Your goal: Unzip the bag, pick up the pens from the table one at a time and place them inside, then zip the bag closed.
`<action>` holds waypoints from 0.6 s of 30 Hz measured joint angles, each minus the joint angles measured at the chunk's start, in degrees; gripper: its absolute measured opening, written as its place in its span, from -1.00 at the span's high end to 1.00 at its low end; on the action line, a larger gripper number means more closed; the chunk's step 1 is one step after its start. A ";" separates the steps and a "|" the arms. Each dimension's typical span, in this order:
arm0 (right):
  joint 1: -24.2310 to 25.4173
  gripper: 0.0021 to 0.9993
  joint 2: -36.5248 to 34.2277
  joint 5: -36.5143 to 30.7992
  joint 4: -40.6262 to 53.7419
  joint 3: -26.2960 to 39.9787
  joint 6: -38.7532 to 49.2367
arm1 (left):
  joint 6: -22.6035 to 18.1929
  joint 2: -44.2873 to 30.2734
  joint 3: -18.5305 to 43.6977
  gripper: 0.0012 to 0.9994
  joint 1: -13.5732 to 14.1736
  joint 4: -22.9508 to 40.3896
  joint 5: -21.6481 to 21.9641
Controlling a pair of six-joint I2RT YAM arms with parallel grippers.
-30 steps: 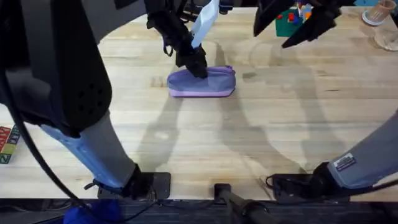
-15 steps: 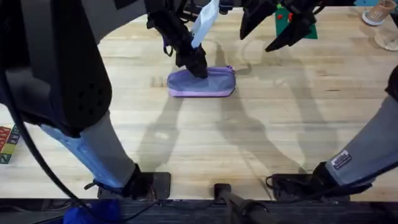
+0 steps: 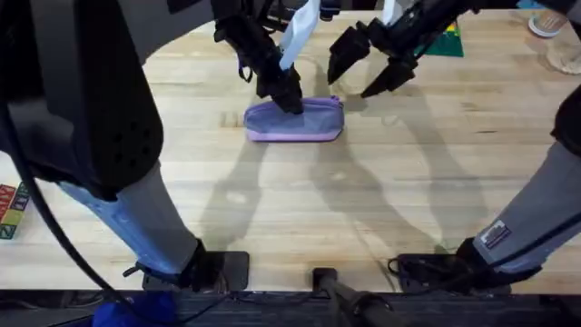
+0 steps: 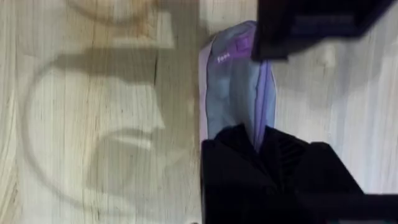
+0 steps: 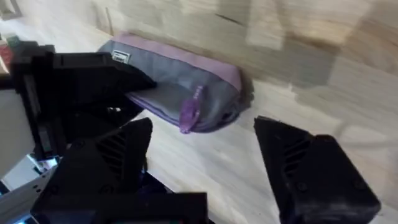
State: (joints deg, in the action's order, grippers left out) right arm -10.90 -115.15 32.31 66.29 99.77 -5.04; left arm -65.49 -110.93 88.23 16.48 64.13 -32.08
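Pinning the bag point(image 3: 295, 119) near its middle, left claw point(image 3: 289, 98) is clamped on the fabric. Right claw point(image 3: 366, 65), spread wide, hangs just beside the pull end. Bag looks soft, light; take the zipper pull point(image 5: 189, 112), directly ahead of right claw.

bag point(image 3: 295, 120): lavender-purple, grey-blue top | table point(image 3: 363, 200): pale wood, plank grain | tools: black
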 joint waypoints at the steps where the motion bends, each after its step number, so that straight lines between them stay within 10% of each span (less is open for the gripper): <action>1: -0.44 -0.95 0.01 0.15 -0.59 -0.25 -0.11 | 0.00 0.00 0.00 0.92 -0.01 0.01 0.00; 18: -5.04 -0.93 0.02 0.75 -6.79 -3.61 -2.69 | 0.00 -0.02 0.00 0.92 0.01 -0.01 0.00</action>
State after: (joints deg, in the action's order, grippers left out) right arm -15.94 -115.13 33.06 59.50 96.16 -7.73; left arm -65.49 -110.95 88.23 16.48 64.12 -32.08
